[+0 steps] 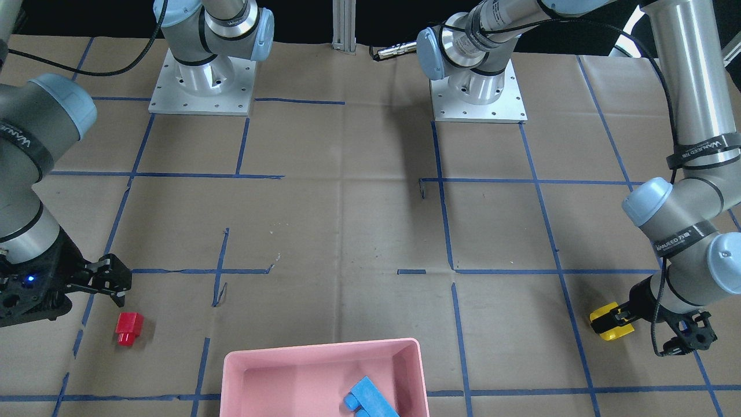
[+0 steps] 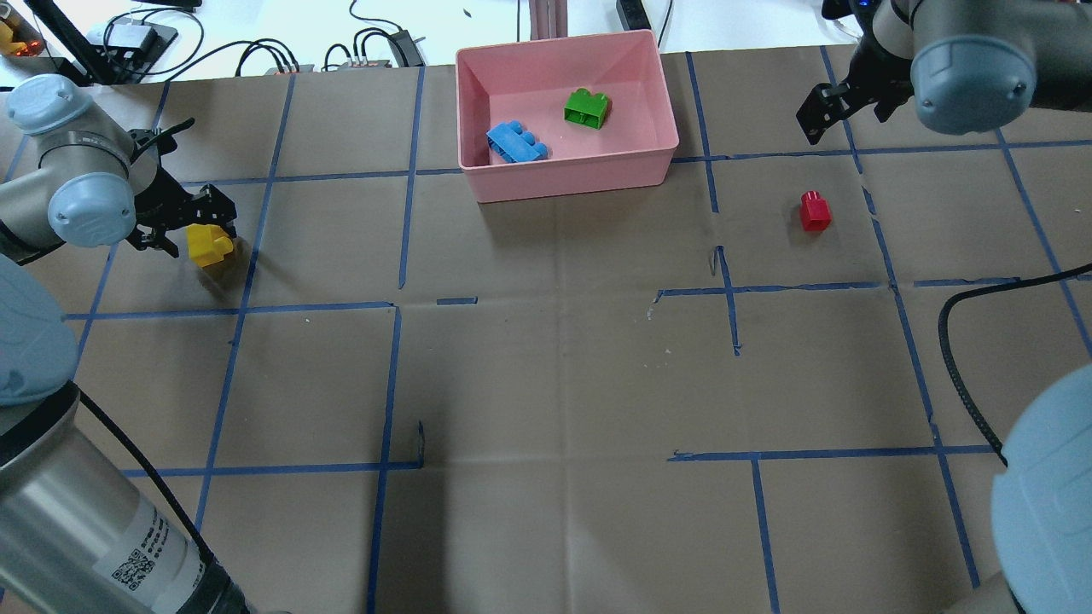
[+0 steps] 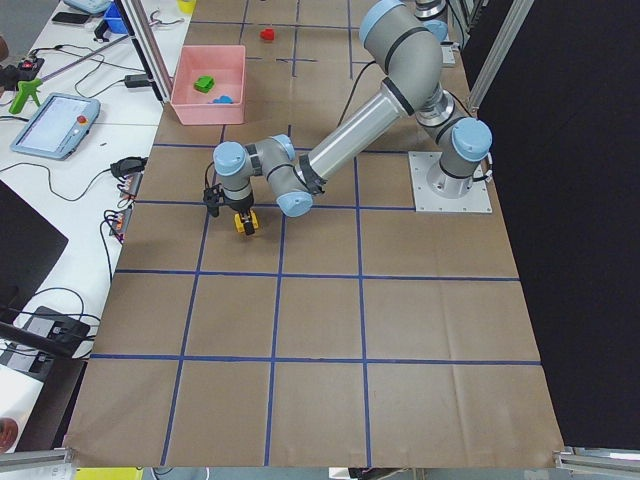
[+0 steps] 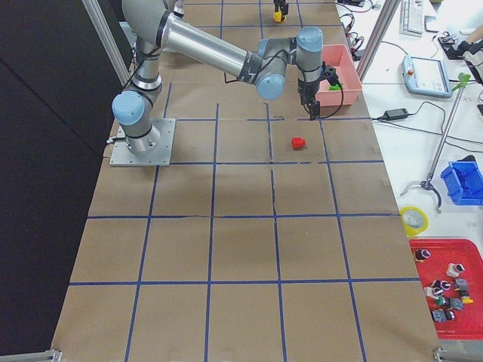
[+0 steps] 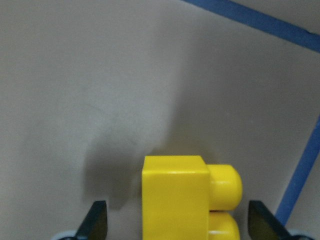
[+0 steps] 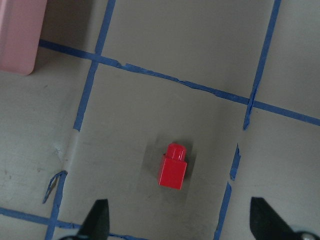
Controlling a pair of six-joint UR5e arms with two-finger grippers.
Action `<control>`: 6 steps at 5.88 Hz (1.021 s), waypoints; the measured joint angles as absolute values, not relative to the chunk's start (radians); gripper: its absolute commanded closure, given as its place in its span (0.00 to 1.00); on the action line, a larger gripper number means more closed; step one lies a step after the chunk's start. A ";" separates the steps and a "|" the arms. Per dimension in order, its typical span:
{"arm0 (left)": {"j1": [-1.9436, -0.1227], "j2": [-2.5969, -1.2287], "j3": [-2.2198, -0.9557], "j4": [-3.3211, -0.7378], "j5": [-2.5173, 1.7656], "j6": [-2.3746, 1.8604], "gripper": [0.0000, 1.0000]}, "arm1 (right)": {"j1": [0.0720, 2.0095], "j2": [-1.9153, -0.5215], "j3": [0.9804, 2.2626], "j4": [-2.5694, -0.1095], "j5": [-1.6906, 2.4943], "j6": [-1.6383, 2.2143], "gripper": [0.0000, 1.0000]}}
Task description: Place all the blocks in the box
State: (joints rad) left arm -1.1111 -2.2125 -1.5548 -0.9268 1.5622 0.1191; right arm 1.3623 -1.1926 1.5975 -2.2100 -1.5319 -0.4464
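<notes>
Four toy blocks, one box, two grippers.

Pink box (image 2: 572, 175): middle of the bench's operator-side edge. It holds the light blue three-stud block (image 2: 515, 143), toward the box's left end, and the green block (image 2: 587, 107), near the middle of its floor.

Red block (image 6: 173, 167): on the brown paper (image 2: 554, 384), toward the bench's right end, apart from the box.

Yellow two-stud block (image 2: 209, 245): on the paper near the bench's left end.

Left gripper (image 5: 180, 222): fingers spread, straddling the yellow block with a gap on each side; no grip.

Right gripper (image 6: 180, 220): fingers wide apart, empty, above the red block.
</notes>
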 measured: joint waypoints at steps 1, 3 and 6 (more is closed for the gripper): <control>-1.112 -2.208 -1.557 -0.926 1.562 0.119 0.57 | 1.350 -1.158 1.635 -2.289 -1.502 -0.440 0.11; -1.113 -2.195 -1.559 -0.939 1.566 0.120 0.80 | 1.342 -1.080 1.656 -2.349 -1.453 -0.436 0.10; -1.117 -2.163 -1.519 -1.005 1.570 0.127 0.87 | 1.316 -1.040 1.698 -2.372 -1.443 -0.355 0.06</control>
State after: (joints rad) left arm -1.1169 -2.1635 -1.5193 -1.0052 1.5698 0.1270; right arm 1.3163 -1.0396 1.6984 -2.3724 -1.4430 -0.3554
